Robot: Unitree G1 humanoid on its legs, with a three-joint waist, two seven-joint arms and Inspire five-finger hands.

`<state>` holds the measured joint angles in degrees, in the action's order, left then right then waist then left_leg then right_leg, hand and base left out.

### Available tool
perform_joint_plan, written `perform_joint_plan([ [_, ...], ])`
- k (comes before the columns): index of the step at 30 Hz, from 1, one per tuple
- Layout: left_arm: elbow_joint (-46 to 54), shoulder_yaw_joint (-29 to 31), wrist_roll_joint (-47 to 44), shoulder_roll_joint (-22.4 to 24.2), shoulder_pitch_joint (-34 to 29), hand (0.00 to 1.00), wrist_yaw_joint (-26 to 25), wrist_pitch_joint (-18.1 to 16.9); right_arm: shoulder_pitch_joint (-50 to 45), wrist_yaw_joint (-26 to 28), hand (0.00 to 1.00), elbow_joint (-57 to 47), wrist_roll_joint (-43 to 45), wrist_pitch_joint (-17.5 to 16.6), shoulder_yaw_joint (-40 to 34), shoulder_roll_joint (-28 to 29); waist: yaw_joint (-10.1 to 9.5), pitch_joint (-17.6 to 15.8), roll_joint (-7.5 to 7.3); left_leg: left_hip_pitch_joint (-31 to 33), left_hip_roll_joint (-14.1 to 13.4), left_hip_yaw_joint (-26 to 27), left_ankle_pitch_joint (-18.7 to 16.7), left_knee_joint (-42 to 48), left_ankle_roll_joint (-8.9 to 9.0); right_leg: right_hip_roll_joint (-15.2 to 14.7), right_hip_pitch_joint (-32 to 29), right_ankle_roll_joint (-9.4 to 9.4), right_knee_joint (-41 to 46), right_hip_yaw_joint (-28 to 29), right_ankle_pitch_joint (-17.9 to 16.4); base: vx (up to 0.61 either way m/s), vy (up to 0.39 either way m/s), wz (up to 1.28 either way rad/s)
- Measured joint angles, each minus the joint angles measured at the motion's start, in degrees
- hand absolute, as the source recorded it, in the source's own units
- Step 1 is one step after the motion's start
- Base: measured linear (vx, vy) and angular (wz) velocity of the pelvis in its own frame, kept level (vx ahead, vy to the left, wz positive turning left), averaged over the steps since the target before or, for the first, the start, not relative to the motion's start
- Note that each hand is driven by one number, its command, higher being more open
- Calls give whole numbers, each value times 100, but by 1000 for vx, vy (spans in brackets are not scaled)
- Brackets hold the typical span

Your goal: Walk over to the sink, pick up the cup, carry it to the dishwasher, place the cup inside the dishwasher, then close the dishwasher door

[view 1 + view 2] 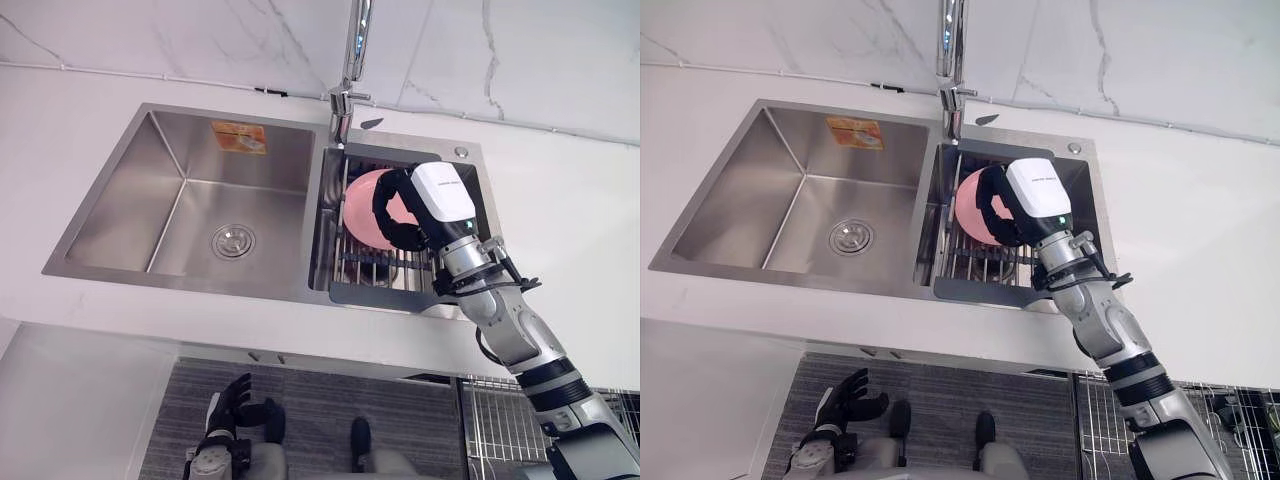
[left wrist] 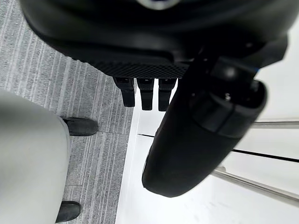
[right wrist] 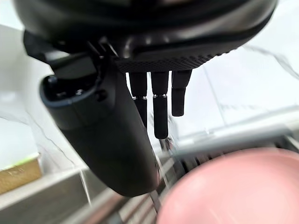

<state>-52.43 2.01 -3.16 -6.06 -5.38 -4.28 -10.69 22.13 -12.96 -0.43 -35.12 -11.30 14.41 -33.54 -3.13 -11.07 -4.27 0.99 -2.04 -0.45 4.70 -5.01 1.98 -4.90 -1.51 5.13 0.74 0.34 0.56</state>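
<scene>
— Cup (image 1: 358, 210): where is it, and does a hand have it?

— The right hand (image 1: 402, 236) is at it. Its arm reaches out over the counter edge to the sink's right basin. In the right wrist view the fingers (image 3: 160, 107) run out nearly straight and the thumb (image 3: 107, 140) stands apart from them. The pink cup lies just past the thumb, not clamped between thumb and fingers. From the head views the dark fingers arc loosely across the cup's face; I cannot tell whether they touch it.

— And what does the cup rest on?

— It sits on a metal wire rack (image 1: 365, 268) that spans the right basin, in the half nearer the wall.

— What lies around that?

— The steel sink (image 1: 130, 190) has two basins. The left one holds a round drain (image 1: 232, 241) in its floor and an orange sticker (image 1: 239, 137) on its back wall. A chrome faucet (image 1: 352, 60) rises behind the divider between the basins. A white countertop (image 1: 560, 200) surrounds the sink, with a marble-patterned wall (image 1: 150, 30) behind it.

— The other hand?

— The left hand (image 1: 232, 402) hangs low, below the counter edge and above the grey floor (image 1: 310, 410), fingers spread and holding nothing. At lower right, under the counter line, part of a wire basket (image 1: 500, 420) shows.
</scene>
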Motion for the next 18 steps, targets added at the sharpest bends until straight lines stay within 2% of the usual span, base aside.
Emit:
perform_joint_plan([
  [5,-11,41,43,10,0,90,1,12,0,0,30,-180,1,-74,0,-14,6,13,-7,-18,-11,40,9,-29,12,2,5,-5,-21,34,3,-61,-6,-5],
  [6,-16,40,52,9,0,90,1,19,-7,2,90,-179,3,-74,0,-14,13,18,-9,-20,-5,51,17,-28,21,7,7,-5,-32,31,3,-55,-11,-3],
  [14,-140,37,91,-27,2,90,1,31,-566,23,90,-178,21,-72,-8,29,90,152,-68,-23,27,30,32,-3,29,3,62,-4,-103,-10,3,-10,-2,0],
  [18,-221,36,93,-42,1,90,2,37,-965,36,90,-179,23,-64,-158,225,137,228,-73,-24,31,29,32,-1,28,1,64,-1,-103,-12,5,0,0,0],
])
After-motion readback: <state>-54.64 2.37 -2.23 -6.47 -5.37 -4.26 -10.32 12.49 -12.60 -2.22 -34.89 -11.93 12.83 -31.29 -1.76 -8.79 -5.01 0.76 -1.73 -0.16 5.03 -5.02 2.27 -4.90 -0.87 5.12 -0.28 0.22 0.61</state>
